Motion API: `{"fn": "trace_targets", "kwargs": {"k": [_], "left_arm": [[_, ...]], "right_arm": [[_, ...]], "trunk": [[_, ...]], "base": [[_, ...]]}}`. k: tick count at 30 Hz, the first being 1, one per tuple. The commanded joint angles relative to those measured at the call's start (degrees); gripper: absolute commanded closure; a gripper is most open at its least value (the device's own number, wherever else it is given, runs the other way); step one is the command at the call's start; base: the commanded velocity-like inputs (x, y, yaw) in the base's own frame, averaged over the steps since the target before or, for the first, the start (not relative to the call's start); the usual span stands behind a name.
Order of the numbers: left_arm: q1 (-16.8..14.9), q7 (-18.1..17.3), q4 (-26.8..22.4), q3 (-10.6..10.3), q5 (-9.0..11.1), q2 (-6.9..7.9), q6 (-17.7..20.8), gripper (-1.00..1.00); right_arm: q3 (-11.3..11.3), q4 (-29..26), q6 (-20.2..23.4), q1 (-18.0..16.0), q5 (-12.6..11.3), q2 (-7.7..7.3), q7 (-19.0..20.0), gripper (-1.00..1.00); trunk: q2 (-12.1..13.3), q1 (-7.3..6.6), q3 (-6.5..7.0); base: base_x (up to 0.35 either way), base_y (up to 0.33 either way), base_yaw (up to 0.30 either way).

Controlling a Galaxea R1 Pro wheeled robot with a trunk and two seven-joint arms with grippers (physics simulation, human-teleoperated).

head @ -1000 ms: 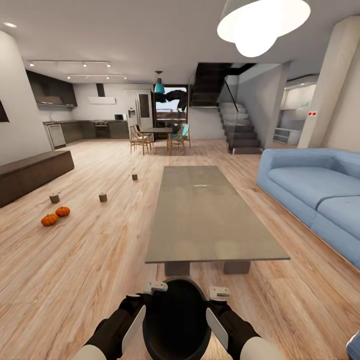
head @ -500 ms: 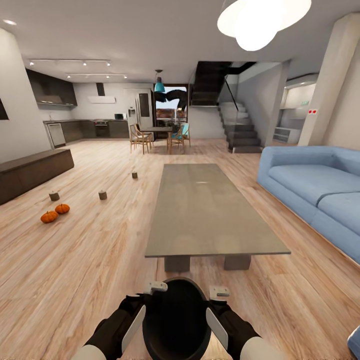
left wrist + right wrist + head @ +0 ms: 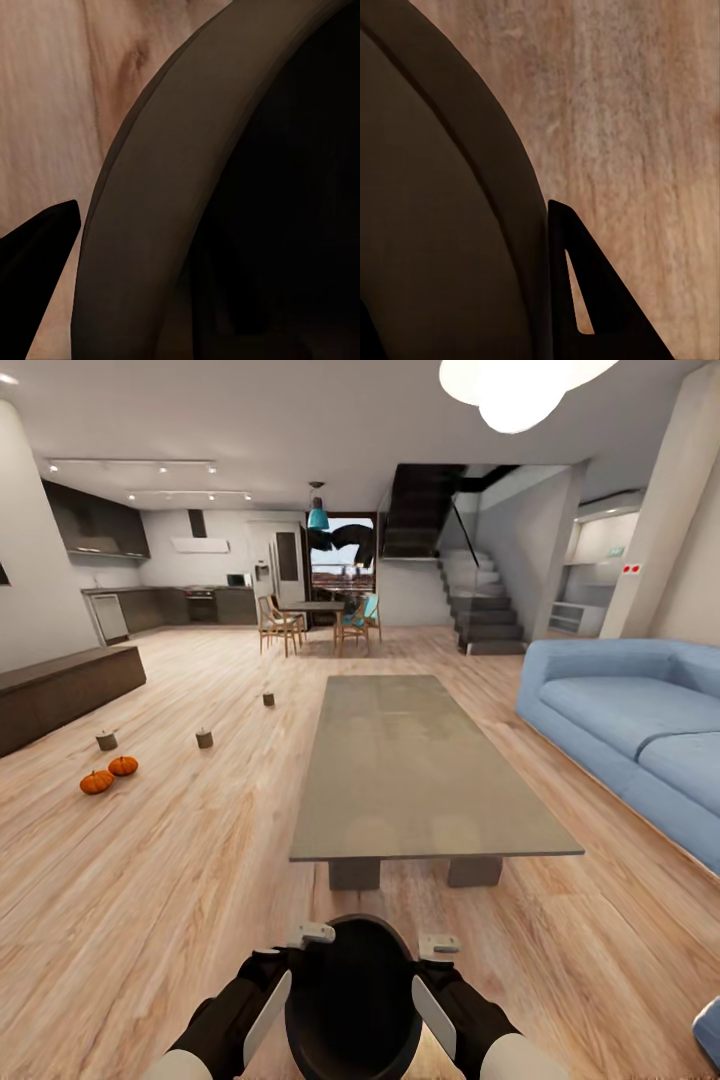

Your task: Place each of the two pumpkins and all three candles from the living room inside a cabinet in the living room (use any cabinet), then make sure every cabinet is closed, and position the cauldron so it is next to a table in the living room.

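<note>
Head view: the black, round-bodied cauldron [image 3: 352,1000] is held between the two arms just short of the near end of the long grey stone-topped coffee table, above the wood-plank floor [image 3: 150,900]. The left end effector [image 3: 300,938] and the right end effector [image 3: 432,945] sit at opposite sides of the cauldron's rim; how far each is open cannot be told. In the left wrist view one dark finger [image 3: 34,262] lies outside the cauldron's wall [image 3: 150,240]; in the right wrist view one dark finger [image 3: 585,300] lies just beside the wall [image 3: 450,225].

On the floor to the left lie two orange pumpkins [image 3: 97,782] [image 3: 123,765], just beside each other, and three short dark candles [image 3: 106,740] [image 3: 204,738] [image 3: 268,699], spread apart. The long, low dark-brown cabinet [image 3: 60,695] stands against the left wall, its fronts closed. A blue sofa [image 3: 630,730] stands at right.

Compared with one second earlier, the whole picture has shifted slightly upward, showing camera motion; arms and cauldron keep the same places in it.
</note>
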Motion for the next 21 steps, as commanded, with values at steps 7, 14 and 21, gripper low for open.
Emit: {"fn": "trace_targets", "kwargs": {"k": [7,14,21], "left_arm": [[-0.03,0.54,0.0,-0.5,1.49,1.23,0.2,1.0],[-0.03,0.54,0.0,-0.5,1.49,1.22,0.21,1.0],[-0.03,0.54,0.0,-0.5,1.49,1.23,0.21,1.0]], "right_arm": [[0.69,-3.06,-0.01,-0.08,-0.39,0.0,-0.4,1.0],[0.69,-3.06,-0.01,-0.08,-0.39,0.0,-0.4,1.0],[0.69,-3.06,-0.01,-0.08,-0.39,0.0,-0.4,1.0]], "trunk": [[-0.05,0.0,-0.28],[-0.05,0.0,-0.28],[-0.05,0.0,-0.28]], "base": [[0.0,0.0,0.0],[0.0,0.0,0.0],[0.069,0.0,0.0]]}}
